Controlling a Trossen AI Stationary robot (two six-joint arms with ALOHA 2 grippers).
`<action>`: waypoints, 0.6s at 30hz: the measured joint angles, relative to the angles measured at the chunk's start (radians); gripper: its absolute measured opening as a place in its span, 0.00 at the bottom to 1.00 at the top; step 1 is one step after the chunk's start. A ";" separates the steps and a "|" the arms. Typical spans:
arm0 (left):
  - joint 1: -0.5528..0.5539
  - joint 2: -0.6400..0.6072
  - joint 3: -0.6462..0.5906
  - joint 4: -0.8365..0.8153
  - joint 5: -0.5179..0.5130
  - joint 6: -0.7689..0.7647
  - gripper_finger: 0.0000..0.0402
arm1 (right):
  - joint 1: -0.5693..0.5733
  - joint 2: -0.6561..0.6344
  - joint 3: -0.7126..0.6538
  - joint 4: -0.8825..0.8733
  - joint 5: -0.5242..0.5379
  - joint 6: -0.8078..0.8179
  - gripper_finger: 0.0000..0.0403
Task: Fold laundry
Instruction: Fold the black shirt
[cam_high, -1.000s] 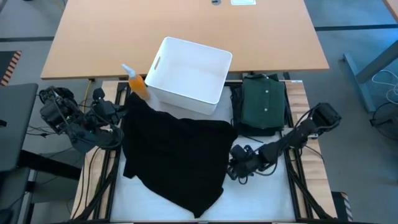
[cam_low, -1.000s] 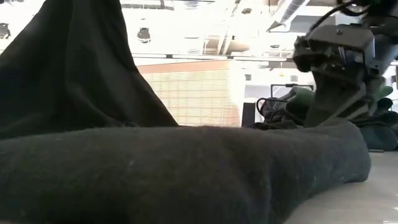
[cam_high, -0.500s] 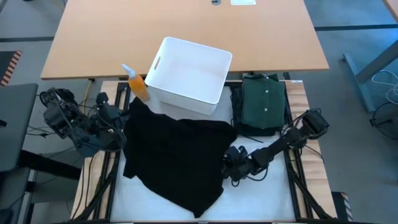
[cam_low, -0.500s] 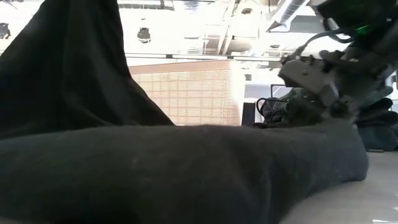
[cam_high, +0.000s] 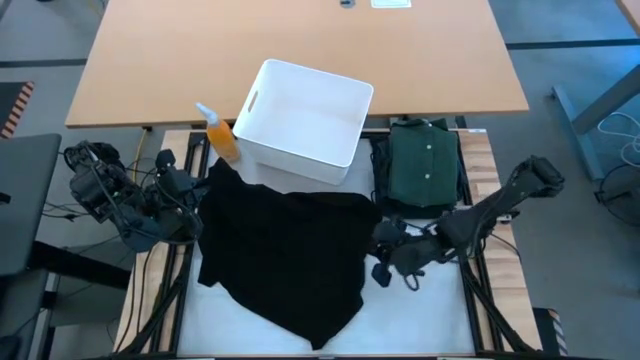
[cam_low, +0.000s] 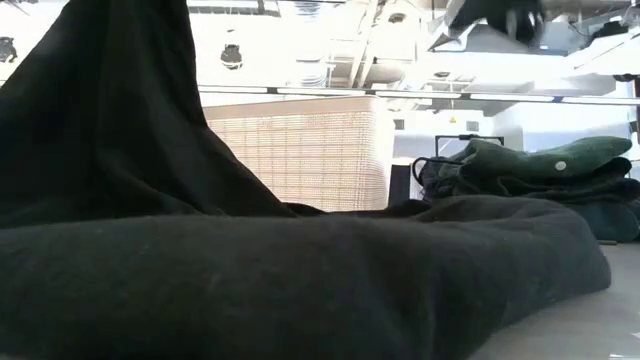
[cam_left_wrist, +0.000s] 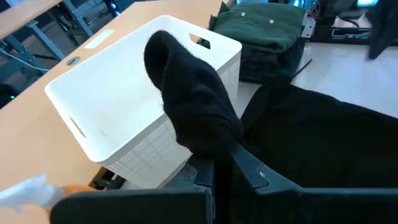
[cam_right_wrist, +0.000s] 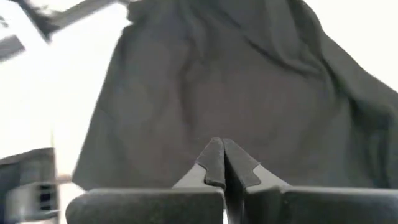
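Left gripper (cam_left_wrist: 222, 163) is clamped tight on a bunched corner of the black garment (cam_high: 285, 255), and you can see the cloth bulging up in a lump right out of the pinched fingers in the left wrist view. In the overhead view that gripper (cam_high: 192, 205) sits at the garment's left edge, just off the left side of the work surface.

Right gripper (cam_right_wrist: 222, 163) has its fingers pressed fully together with nothing between them. No cloth caught, it's just pointed at the dark fabric. From above it (cam_high: 382, 262) hovers right at the garment's right edge, arm stretching off toward the right side.

The black garment itself is spread over the middle of the white table top (cam_high: 420, 320), rumpled, with a pointed corner hanging toward the near edge. From table level it's basically a big dark mound (cam_low: 300, 280) filling the lower part and left side of the view.

Behind it is the white bin (cam_high: 305, 120), its near side just short of the garment's far edge. An orange spray bottle (cam_high: 221, 135) stands just beside the bin's left corner. The green buttoned shirt (cam_high: 425, 165) lies folded to the right of the bin, on top of some other dark clothing, right beside the black piece.
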 joint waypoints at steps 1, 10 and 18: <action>0.000 0.000 0.000 0.000 -0.005 0.002 0.00 | -0.008 0.000 0.040 -0.012 -0.013 -0.027 0.03; 0.000 0.007 0.000 0.001 0.024 -0.034 0.00 | -0.094 0.159 0.060 -0.257 -0.025 0.078 0.15; 0.000 0.010 0.000 0.001 0.044 0.000 0.00 | -0.052 0.165 -0.233 -0.152 0.055 0.522 0.28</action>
